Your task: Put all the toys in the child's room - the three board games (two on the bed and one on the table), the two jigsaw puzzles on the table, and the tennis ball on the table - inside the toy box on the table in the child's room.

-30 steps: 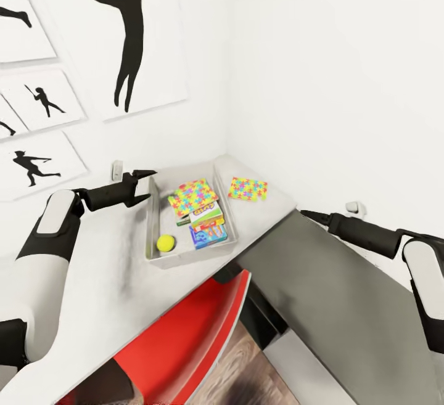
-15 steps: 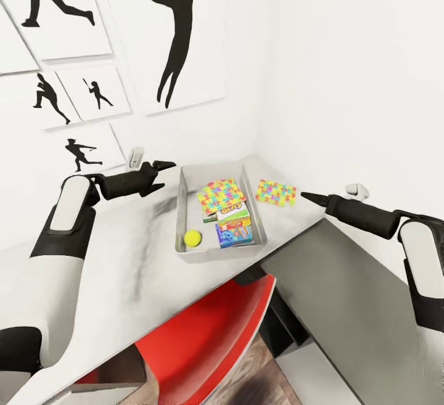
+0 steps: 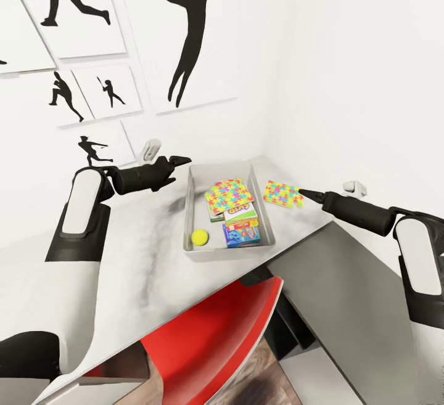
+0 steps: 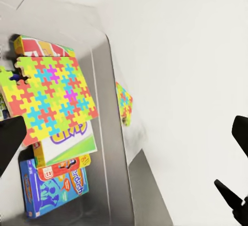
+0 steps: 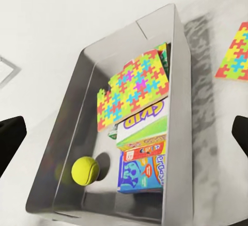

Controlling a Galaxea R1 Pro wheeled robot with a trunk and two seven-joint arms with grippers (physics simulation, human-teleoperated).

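One jigsaw puzzle (image 3: 282, 194) lies flat on your table (image 3: 123, 257), just outside the toy box (image 3: 188, 220) on its right-hand side and close to the tip of your right gripper (image 3: 303, 194), whose fingers are wide open (the wrist view shows dark finger edges well apart). Inside the box you have a second puzzle (image 5: 133, 89) topping stacked board games (image 5: 142, 154), plus the tennis ball (image 3: 199, 237). Your left gripper (image 3: 177, 163) hovers beside the box's far left corner, fingers wide open, empty.
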